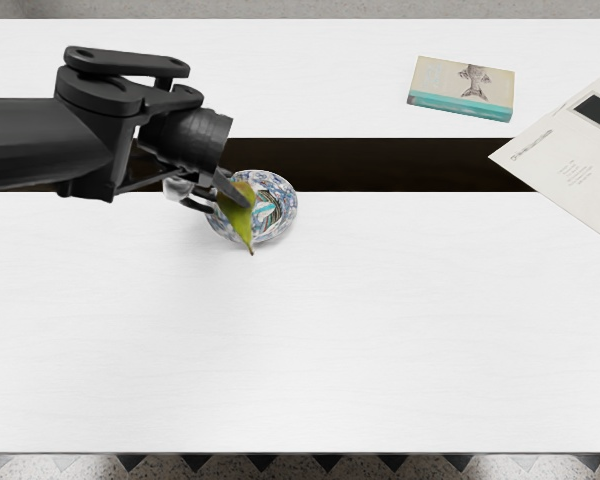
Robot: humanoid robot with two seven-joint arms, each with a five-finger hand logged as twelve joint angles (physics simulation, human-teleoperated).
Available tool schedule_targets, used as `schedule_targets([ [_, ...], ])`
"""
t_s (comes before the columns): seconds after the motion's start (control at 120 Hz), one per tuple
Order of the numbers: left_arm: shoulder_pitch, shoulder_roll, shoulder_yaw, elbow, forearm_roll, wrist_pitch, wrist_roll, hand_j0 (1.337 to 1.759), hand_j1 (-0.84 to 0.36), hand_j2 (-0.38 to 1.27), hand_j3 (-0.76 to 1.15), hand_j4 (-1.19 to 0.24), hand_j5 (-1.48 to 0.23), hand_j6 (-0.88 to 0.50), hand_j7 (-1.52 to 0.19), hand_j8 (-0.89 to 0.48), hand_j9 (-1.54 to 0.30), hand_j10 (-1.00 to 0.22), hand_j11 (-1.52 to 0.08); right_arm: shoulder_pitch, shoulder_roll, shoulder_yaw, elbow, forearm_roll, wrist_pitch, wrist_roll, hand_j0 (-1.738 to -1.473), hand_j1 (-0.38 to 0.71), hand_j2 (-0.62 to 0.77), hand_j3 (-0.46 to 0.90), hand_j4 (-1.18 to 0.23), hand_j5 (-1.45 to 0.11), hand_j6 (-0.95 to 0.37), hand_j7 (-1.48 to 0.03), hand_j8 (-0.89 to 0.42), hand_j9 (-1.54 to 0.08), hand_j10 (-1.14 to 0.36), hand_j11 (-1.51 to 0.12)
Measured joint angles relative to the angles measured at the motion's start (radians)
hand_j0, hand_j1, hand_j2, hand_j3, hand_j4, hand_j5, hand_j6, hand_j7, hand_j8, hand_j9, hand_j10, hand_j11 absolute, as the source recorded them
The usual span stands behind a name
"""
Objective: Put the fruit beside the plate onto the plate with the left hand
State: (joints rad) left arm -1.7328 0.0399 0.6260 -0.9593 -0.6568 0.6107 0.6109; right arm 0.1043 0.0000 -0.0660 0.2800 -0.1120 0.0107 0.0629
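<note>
A small plate (277, 207) with a blue and white pattern sits on the white table, left of centre. My left hand (212, 196) reaches in from the left and its fingers are curled on a yellow-green fruit (243, 226), tapered like a pear. The fruit hangs tilted over the plate's left half, its tip pointing down toward the table. Whether the fruit touches the plate is unclear. The right arm does not show.
A teal-edged book (462, 88) lies at the back right. A sheet of paper (572, 162) rests at the right edge. A dark gap (400, 165) runs between two table surfaces behind the plate.
</note>
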Motion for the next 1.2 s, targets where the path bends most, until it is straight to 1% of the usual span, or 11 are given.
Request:
schedule_targets([
  [0.108, 0.005, 0.000, 0.000, 0.000, 0.000, 0.000, 0.000, 1.658, -0.31, 0.42, 0.00, -0.60, -0.81, -0.49, -0.80, -0.54, -0.80, -0.61, -0.80, 0.000, 0.000, 0.000, 0.000, 0.000, 0.000, 0.000, -1.658, -0.33, 0.00, 0.00, -0.01, -0.02, -0.01, -0.02, -0.01, -0.02, -0.01, -0.02],
  [0.225, 0.007, 0.000, 0.000, 0.000, 0.002, 0.000, 0.000, 1.658, -0.28, 0.31, 0.00, -0.56, -0.75, -0.48, -0.74, -0.53, -0.74, -0.57, -0.74, 0.000, 0.000, 0.000, 0.000, 0.000, 0.000, 0.000, -1.658, -0.33, 0.00, 0.00, -0.01, -0.02, -0.01, -0.02, -0.01, -0.02, -0.01, -0.02],
  [0.383, 0.007, 0.000, 0.000, 0.000, 0.003, 0.000, 0.000, 1.658, -0.22, 0.19, 0.00, -0.49, -0.64, -0.45, -0.64, -0.47, -0.64, -0.49, -0.64, 0.000, 0.000, 0.000, 0.000, 0.000, 0.000, 0.000, -1.658, -0.33, 0.00, 0.00, -0.01, -0.02, -0.01, -0.02, -0.01, -0.02, -0.01, -0.02],
  [0.642, -0.008, 0.006, -0.019, 0.001, 0.003, 0.000, 0.000, 1.658, -0.12, 0.11, 0.00, -0.40, -0.52, -0.39, -0.52, -0.39, -0.52, -0.40, -0.52, 0.000, 0.000, 0.000, 0.000, 0.000, 0.000, 0.000, -1.658, -0.33, 0.00, 0.00, -0.01, -0.02, -0.01, -0.02, -0.01, -0.02, -0.01, -0.02],
  [0.767, -0.012, 0.010, -0.029, 0.000, 0.003, 0.000, 0.000, 1.658, -0.01, 0.08, 0.00, -0.30, -0.40, -0.30, -0.39, -0.30, -0.39, -0.30, -0.39, 0.000, 0.000, 0.000, 0.000, 0.000, 0.000, 0.000, -1.658, -0.33, 0.00, 0.00, -0.01, -0.02, -0.01, -0.02, -0.01, -0.02, -0.01, -0.02],
  [0.833, -0.013, 0.017, -0.033, -0.001, 0.003, 0.000, 0.000, 1.658, 0.07, 0.06, 0.00, -0.24, -0.31, -0.23, -0.31, -0.24, -0.31, -0.24, -0.31, 0.000, 0.000, 0.000, 0.000, 0.000, 0.000, 0.000, -1.658, -0.33, 0.00, 0.00, -0.01, -0.02, -0.01, -0.02, -0.01, -0.02, -0.01, -0.02],
  [0.95, -0.013, 0.060, -0.065, -0.005, 0.003, 0.000, 0.000, 1.658, 0.18, 0.03, 0.00, -0.14, -0.18, -0.14, -0.18, -0.14, -0.18, -0.14, -0.18, 0.000, 0.000, 0.000, 0.001, 0.000, 0.000, 0.000, -1.658, -0.33, 0.00, 0.00, -0.01, -0.02, -0.01, -0.02, -0.01, -0.02, -0.01, -0.02],
  [1.042, -0.016, 0.091, -0.094, -0.009, 0.004, 0.000, 0.000, 1.658, 0.24, 0.02, 0.00, -0.09, -0.12, -0.09, -0.12, -0.09, -0.12, -0.09, -0.12, 0.000, 0.000, 0.000, 0.000, 0.000, 0.000, 0.000, -1.658, -0.33, 0.00, 0.00, -0.01, -0.02, -0.01, -0.02, -0.01, -0.02, -0.01, -0.02],
  [1.075, -0.027, 0.108, -0.101, -0.012, 0.004, 0.000, 0.000, 1.658, 0.26, 0.02, 0.00, -0.08, -0.10, -0.08, -0.10, -0.08, -0.10, -0.08, -0.10, 0.000, 0.000, 0.000, 0.000, 0.000, 0.000, 0.000, -1.658, -0.33, 0.00, 0.00, -0.01, -0.02, -0.01, -0.02, -0.01, -0.02, -0.01, -0.02],
  [1.142, -0.030, 0.162, -0.114, -0.026, 0.004, 0.000, 0.000, 1.658, 0.28, 0.01, 0.00, -0.06, -0.08, -0.06, -0.08, -0.06, -0.08, -0.06, -0.08, 0.000, 0.000, 0.000, 0.000, 0.000, 0.000, 0.000, -1.658, -0.33, 0.00, 0.00, -0.01, -0.02, -0.01, -0.02, -0.01, -0.02, -0.01, -0.02],
  [1.2, -0.025, 0.239, -0.122, -0.035, 0.003, 0.000, 0.000, 1.658, 0.30, 0.01, 0.00, -0.05, -0.06, -0.05, -0.06, -0.05, -0.06, -0.05, -0.06, 0.000, 0.000, 0.000, 0.000, 0.000, 0.000, 0.000, -1.658, -0.33, 0.00, 0.00, -0.01, -0.02, -0.01, -0.02, -0.01, -0.02, -0.01, -0.02],
])
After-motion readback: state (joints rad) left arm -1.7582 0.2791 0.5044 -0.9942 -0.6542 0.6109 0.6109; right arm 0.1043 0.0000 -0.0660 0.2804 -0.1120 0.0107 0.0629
